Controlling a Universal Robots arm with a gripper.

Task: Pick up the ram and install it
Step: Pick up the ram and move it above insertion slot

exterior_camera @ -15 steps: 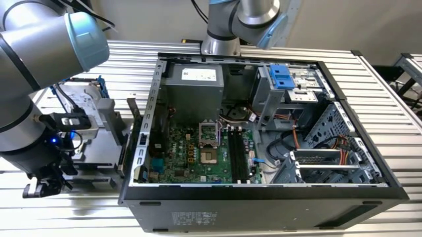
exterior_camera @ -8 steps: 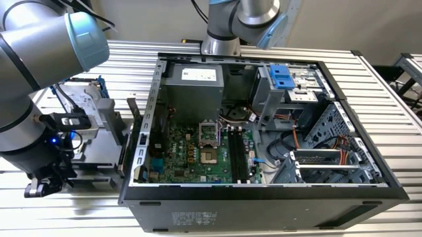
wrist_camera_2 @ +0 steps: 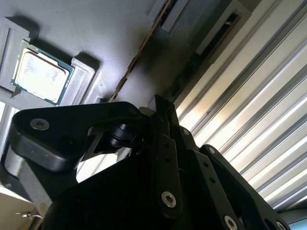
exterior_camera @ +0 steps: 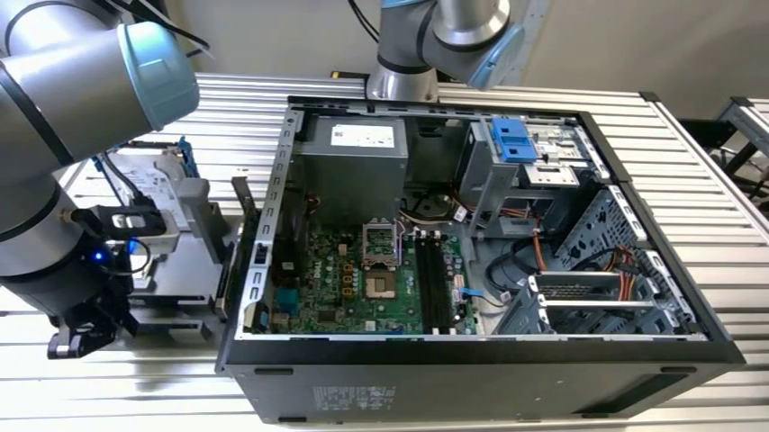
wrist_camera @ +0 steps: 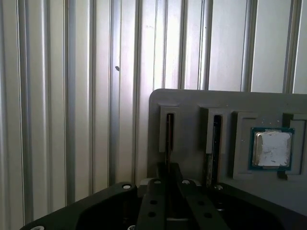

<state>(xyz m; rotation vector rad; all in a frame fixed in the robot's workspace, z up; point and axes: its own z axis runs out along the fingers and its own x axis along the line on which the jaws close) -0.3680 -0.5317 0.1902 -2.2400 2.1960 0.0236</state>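
End effector [wrist_camera: 168,168] pinched shut on ram [wrist_camera: 169,136], ram stood on edge in grey tray [wrist_camera: 192,100] slot, silver chip [wrist_camera: 272,148] seated nearby

- Open computer case [exterior_camera: 481,378] lay on its side on the ribbed metal counter [exterior_camera: 709,180], interior facing up.
- Green motherboard [exterior_camera: 337,279] sat on the case floor, with the CPU socket [exterior_camera: 381,261] near its middle.
- Grey power supply [exterior_camera: 355,157] sat in the far corner, just beyond the motherboard.
- Blue bracket [exterior_camera: 513,139] was mounted at the far wall, toward the exterior view's right.
- Perforated drive cage [exterior_camera: 625,243] stood at the exterior view's right; coloured cables [exterior_camera: 541,252] ran between it and the motherboard.
- Silver drive in a blue-edged frame [exterior_camera: 162,189] stood outside the case, at the exterior view's left.
- Grey holder [wrist_camera: 192,103] rested on the counter.
- Small square silver chip [wrist_camera: 272,148] sat flat in a holder recess.
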